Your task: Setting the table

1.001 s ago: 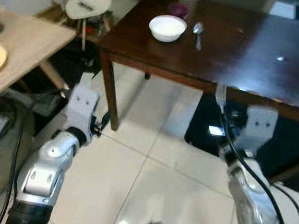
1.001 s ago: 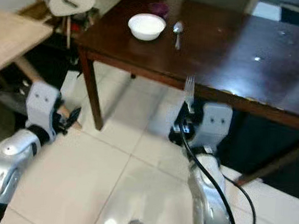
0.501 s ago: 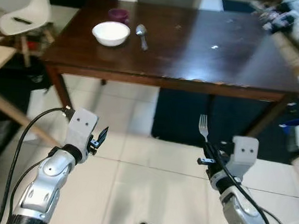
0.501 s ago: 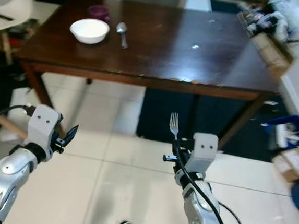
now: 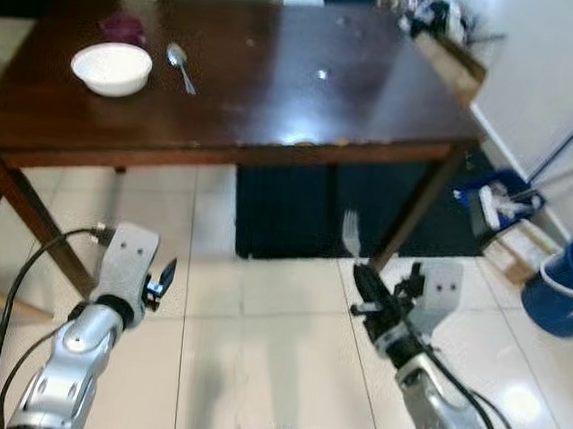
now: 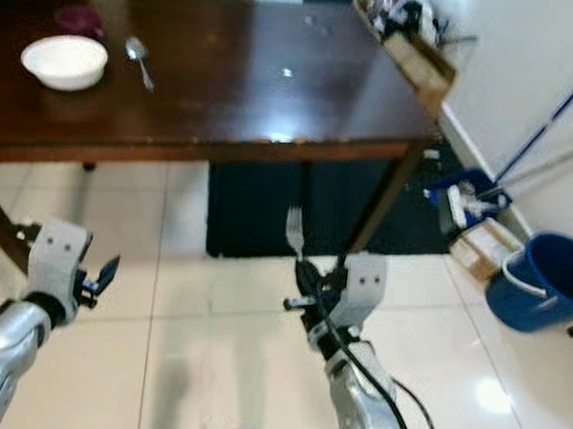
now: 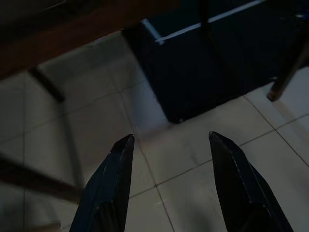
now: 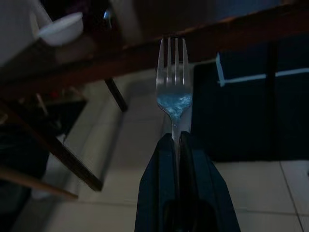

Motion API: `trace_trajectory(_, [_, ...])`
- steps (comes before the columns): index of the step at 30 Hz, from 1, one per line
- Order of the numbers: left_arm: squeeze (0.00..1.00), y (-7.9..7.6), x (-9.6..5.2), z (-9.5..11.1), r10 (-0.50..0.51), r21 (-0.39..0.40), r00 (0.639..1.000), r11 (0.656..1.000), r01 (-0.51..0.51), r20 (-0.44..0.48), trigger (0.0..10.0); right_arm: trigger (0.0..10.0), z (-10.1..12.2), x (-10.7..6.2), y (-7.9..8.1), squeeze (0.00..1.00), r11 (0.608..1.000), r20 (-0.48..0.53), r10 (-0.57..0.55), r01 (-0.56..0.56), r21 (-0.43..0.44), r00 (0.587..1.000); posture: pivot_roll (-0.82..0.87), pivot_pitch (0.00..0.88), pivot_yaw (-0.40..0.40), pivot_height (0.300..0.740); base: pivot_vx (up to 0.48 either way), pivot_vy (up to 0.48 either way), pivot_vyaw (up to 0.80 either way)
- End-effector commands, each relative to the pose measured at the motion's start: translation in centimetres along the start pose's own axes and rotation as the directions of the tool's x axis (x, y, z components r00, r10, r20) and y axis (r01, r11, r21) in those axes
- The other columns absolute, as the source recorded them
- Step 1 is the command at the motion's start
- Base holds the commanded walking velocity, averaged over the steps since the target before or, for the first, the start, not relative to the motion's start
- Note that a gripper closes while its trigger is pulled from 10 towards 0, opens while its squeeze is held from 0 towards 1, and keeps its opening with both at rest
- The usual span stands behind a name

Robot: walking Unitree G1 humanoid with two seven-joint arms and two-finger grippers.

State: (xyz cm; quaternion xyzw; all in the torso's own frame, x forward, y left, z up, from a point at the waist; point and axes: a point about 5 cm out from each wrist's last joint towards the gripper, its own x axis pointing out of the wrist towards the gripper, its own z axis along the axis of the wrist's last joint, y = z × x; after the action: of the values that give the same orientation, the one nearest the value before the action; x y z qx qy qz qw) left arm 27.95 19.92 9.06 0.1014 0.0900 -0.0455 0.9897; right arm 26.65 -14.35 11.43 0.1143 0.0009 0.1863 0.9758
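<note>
A dark wooden table (image 5: 278,83) stands ahead of me. On its far left sit a white bowl (image 5: 111,67), a spoon (image 5: 180,63) beside it and a purple cup (image 5: 122,29) behind. My right gripper (image 5: 368,287) is shut on a silver fork (image 8: 173,89), tines up, held low over the tiled floor in front of the table's near edge. My left gripper (image 7: 169,140) is open and holds nothing; it hangs over the floor, below and in front of the table's left part.
A blue bucket (image 5: 565,285) and a mop (image 5: 530,181) stand by the wall at the right. A cardboard box of clutter (image 5: 435,27) sits past the table's right end. White floor tiles (image 5: 243,371) lie before me, a dark mat (image 5: 297,210) under the table.
The camera has swung to the right: the table and bowl have shifted left in view, and the bucket and wall have come in. The fork stays in my right gripper.
</note>
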Motion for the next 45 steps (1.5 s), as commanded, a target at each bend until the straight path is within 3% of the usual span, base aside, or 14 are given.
trace_trajectory(1, [0.0,-0.3,0.3,0.4,0.0,0.006,1.0,1.0,0.0,0.02,10.0,10.0,0.3,-0.1,-0.2,0.0,1.0,0.005,0.008,-0.008,0.001,1.0,-0.14,0.038,0.07,0.74,0.0,0.0,0.0])
trace_trajectory(2, [0.01,-0.3,0.6,0.9,0.026,0.026,0.999,0.999,-0.027,0.043,10.0,10.0,1.1,0.2,0.2,0.0,0.999,0.024,0.04,-0.041,0.002,0.999,-0.14,0.041,0.066,0.74,0.0,0.0,0.0])
trace_trajectory(3, [0.12,-0.2,1.1,1.6,0.071,0.017,0.995,0.997,-0.073,0.066,10.0,10.0,1.9,0.5,0.7,0.0,0.997,0.045,0.077,-0.077,-0.004,0.996,-0.14,0.041,0.066,0.74,0.416,0.0,0.0])
trace_trajectory(12, [0.0,-0.4,1.5,2.4,0.088,0.031,0.992,0.995,-0.091,0.095,10.0,10.0,3.0,0.7,1.9,0.0,0.99,0.078,0.144,-0.144,-0.002,0.987,-0.15,0.045,0.067,0.74,0.473,0.0,0.0])
trace_trajectory(25, [0.0,-0.5,1.7,2.7,0.114,0.029,0.987,0.993,-0.118,0.109,10.0,10.0,3.4,0.8,2.7,0.0,0.976,0.067,0.217,-0.217,-0.007,0.974,-0.15,0.047,0.064,0.74,0.48,0.0,0.0])
trace_trajectory(30, [0.0,-0.2,1.7,3.8,0.138,0.031,0.976,0.989,-0.145,0.166,10.0,10.0,3.8,1.0,2.9,0.0,0.971,0.073,0.237,-0.236,-0.024,0.969,-0.15,0.047,0.063,0.74,0.48,0.0,0.0])
trace_trajectory(31, [0.0,0.1,1.5,5.2,0.151,0.026,0.961,0.987,-0.161,0.233,10.0,10.0,4.3,1.1,2.9,0.0,0.971,0.087,0.238,-0.235,-0.036,0.967,-0.15,0.05,0.063,0.74,0.465,0.0,0.0])
trace_trajectory(34, [0.0,0.2,1.4,6.0,0.159,0.017,0.951,0.985,-0.169,0.266,10.0,10.0,4.6,1.2,2.9,0.0,0.971,0.093,0.238,-0.235,-0.046,0.967,-0.15,0.05,0.063,0.74,0.47,0.0,0.0])
trace_trajectory(37, [0.0,1.3,1.0,10.1,0.181,-0.024,0.902,0.982,-0.187,0.392,10.0,10.0,6.3,1.6,2.6,0.0,0.971,0.141,0.235,-0.224,-0.089,0.962,-0.14,0.051,0.061,0.74,0.46,0.0,0.0])
trace_trajectory(41, [0.0,1.8,1.0,13.2,0.164,-0.044,0.869,0.986,-0.162,0.468,10.0,10.0,7.4,2.4,2.1,0.0,0.974,0.171,0.212,-0.194,-0.12,0.962,-0.13,0.049,0.063,0.74,0.461,0.0,0.0])
trace_trajectory(45, [0.0,1.4,0.9,14.9,0.112,-0.051,0.859,0.994,-0.1,0.499,10.0,10.0,7.3,3.6,1.3,0.0,0.983,0.151,0.142,-0.121,-0.137,0.978,-0.13,0.048,0.066,0.74,0.458,0.0,0.0])
